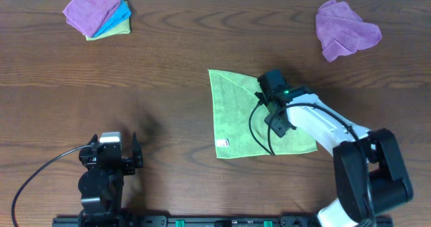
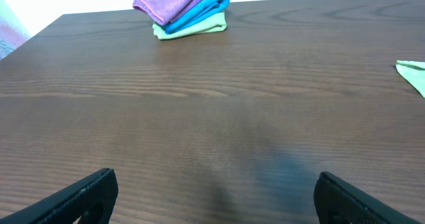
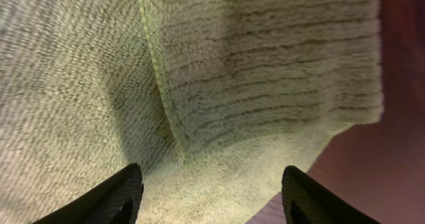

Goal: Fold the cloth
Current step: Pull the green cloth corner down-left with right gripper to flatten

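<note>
While the green cloth (image 1: 232,116) lies on the bench (image 1: 168,65) with bare wood all round, the right arm (image 1: 316,122) holds its jaws spread over its far corner, the left arm (image 1: 101,183) sits well apart, jaws spread too, and a cloth pile (image 1: 97,13) and purple cloth (image 1: 345,28) lie far back.

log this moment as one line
right gripper: open, over cloth | left gripper: open, away from cloth | cloth: ungrasped

Dark wood-grain table (image 1: 202,38), white wall behind
</note>
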Available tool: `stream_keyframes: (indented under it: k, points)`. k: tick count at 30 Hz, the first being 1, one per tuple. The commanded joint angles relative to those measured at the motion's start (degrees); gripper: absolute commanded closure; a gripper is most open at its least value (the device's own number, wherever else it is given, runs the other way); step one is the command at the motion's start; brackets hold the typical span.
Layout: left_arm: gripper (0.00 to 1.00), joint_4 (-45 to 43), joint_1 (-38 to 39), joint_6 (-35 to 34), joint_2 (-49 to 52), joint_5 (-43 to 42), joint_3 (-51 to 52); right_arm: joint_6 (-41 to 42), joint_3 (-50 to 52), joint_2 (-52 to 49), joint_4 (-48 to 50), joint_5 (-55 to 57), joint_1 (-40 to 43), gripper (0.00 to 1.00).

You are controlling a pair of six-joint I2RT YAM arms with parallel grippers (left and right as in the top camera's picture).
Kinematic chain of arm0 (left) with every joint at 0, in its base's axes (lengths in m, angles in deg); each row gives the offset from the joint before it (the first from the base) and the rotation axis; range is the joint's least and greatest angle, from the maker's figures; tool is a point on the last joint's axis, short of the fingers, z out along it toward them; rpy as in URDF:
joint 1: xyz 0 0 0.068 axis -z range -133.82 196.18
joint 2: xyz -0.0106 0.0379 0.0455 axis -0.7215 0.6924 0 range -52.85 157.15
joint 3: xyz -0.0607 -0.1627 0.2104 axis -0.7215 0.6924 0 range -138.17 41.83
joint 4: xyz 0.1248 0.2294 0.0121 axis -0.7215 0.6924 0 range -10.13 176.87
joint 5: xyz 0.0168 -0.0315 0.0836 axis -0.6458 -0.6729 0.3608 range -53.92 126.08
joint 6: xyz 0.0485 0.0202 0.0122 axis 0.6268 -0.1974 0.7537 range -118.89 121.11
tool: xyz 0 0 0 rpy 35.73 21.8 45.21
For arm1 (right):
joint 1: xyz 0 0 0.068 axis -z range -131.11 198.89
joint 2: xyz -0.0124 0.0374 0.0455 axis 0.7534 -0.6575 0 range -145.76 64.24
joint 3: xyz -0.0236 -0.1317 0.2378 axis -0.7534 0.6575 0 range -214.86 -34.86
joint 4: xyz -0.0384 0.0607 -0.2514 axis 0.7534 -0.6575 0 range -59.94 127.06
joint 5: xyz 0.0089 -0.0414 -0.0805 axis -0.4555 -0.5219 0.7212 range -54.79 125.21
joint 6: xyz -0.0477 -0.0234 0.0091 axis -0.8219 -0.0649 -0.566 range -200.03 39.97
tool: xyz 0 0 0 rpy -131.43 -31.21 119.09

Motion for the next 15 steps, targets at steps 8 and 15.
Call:
stream_keyframes:
  k: [8, 15]
  points:
    - [0.04, 0.4, 0.2, 1.0, -0.4, -0.2, 1.2, -3.7, 0.2, -1.0, 3.3, 2.0, -0.3, 0.40]
    - [0.04, 0.4, 0.2, 1.0, -0.4, -0.2, 1.2, -4.5, 0.2, -1.9, 4.0, 2.0, -0.3, 0.87]
